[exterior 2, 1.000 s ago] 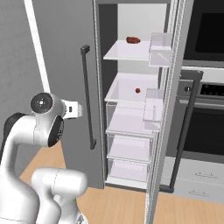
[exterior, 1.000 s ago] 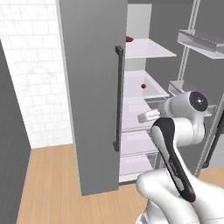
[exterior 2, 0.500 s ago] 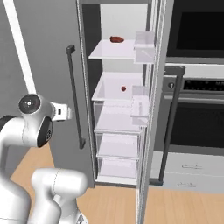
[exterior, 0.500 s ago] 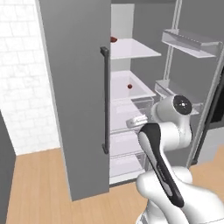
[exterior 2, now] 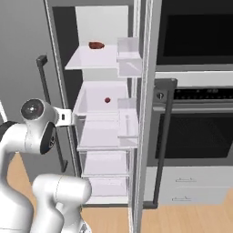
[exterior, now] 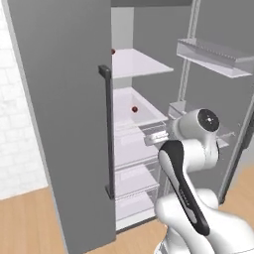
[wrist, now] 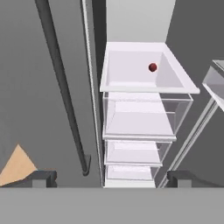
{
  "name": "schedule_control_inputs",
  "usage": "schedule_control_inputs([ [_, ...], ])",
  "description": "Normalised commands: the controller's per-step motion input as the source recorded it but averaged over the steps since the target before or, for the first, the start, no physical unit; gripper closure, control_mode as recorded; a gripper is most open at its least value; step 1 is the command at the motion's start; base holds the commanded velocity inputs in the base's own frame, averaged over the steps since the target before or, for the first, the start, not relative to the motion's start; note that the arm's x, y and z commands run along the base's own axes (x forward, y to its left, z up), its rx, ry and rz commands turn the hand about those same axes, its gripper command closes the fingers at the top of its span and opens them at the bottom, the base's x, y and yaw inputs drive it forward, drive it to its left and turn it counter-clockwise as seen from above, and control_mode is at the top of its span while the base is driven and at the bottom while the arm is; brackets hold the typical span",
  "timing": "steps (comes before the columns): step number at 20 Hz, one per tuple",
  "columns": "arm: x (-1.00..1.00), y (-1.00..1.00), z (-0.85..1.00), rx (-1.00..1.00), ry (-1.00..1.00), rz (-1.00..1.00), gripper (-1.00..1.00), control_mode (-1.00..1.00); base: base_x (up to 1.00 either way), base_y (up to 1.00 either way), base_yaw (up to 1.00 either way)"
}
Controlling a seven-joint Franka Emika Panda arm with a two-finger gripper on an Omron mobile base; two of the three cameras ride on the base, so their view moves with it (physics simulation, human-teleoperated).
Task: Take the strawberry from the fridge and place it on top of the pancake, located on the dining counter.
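Red strawberry (wrist: pixel 152 67) on fridge (exterior: pixel 59 99) shelf — beyond wide-spread end effector (wrist: pixel 109 177).

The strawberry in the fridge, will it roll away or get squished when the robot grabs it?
The strawberry looks small and round, lying loose on a smooth pale shelf, so a nudge would probably roll it. It seems tiny beside the open claw, so probably very light. Being a berry, it may bruise if pinched hard.

Looking like a home kitchen

Showing a tall grey fridge (exterior 2: pixel 27 54) standing open with pale shelves (exterior 2: pixel 98 61), sitting beside a black wall oven (exterior 2: pixel 195 136), plus wood flooring (exterior: pixel 25 223) and white tiling (exterior: pixel 15 139).
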Motion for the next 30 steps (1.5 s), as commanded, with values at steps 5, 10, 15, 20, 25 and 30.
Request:
schedule_control_inputs([
  [5, 0.0, 0.0, 0.0, 0.0, 0.0, 0.0, -1.0, 1.0, 0.79, -0.05, -0.23],
  [10, 0.0, 0.0, 0.0, 0.0, 0.0, 0.0, -1.0, 1.0, 0.67, 0.0, -0.27],
  [15, 0.0, 0.0, 0.0, 0.0, 0.0, 0.0, -1.0, 1.0, 0.55, -0.06, -0.17],
  [20, 0.0, 0.0, 0.0, 0.0, 0.0, 0.0, -1.0, 1.0, 0.24, -0.31, 0.0],
  [25, 0.0, 0.0, 0.0, 0.0, 0.0, 0.0, -1.0, 1.0, 0.43, -0.04, 0.0],
  [30, 0.0, 0.0, 0.0, 0.0, 0.0, 0.0, -1.0, 1.0, 0.62, -0.05, 0.02],
])
